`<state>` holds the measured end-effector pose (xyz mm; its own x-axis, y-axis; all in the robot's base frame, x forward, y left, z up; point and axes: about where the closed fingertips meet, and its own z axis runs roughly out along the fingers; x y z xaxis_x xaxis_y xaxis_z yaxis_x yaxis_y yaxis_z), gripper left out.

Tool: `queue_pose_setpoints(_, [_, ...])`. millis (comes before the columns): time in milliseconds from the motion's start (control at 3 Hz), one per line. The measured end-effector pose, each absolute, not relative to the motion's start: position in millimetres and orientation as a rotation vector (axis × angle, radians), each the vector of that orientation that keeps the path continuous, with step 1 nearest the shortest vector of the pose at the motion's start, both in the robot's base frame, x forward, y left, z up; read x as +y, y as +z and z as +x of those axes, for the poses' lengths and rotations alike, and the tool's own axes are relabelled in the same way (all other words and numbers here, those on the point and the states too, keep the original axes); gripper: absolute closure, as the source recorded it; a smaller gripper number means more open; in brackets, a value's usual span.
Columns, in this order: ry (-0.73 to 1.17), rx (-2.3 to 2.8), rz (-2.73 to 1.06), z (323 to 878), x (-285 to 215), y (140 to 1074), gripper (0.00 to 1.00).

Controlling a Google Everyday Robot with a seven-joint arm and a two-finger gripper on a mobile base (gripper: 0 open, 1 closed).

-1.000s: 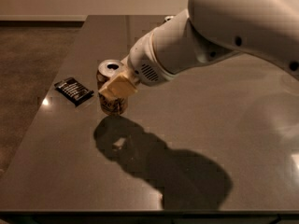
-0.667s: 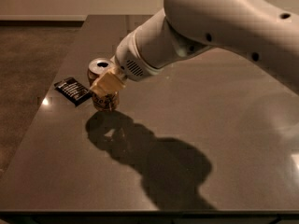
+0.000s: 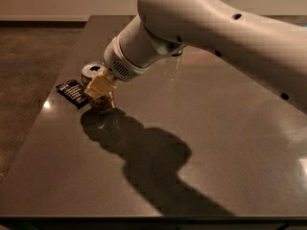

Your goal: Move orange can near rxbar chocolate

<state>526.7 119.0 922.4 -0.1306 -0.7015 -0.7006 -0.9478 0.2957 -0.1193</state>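
Orange can point(image 3: 92, 72) being let go by gripper point(image 3: 100, 87) beside rxbar chocolate point(image 3: 73, 92).

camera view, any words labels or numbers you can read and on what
No text here can be quoted.
Bar: white lines of print on its black wrapper, too blurred to read.
Can: no lettering can be made out on the part that shows; the pincer is letting go of its side, just right of the bar.

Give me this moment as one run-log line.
claw: letting go of orange can | orange can: close beside rxbar chocolate | surface: table | release: under way
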Motion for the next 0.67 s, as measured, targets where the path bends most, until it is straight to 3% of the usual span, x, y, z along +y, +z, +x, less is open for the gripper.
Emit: queue_pose_setpoints(667, [0.451, 1.909, -1.489, 538.6, 130.9, 910.3, 0.36])
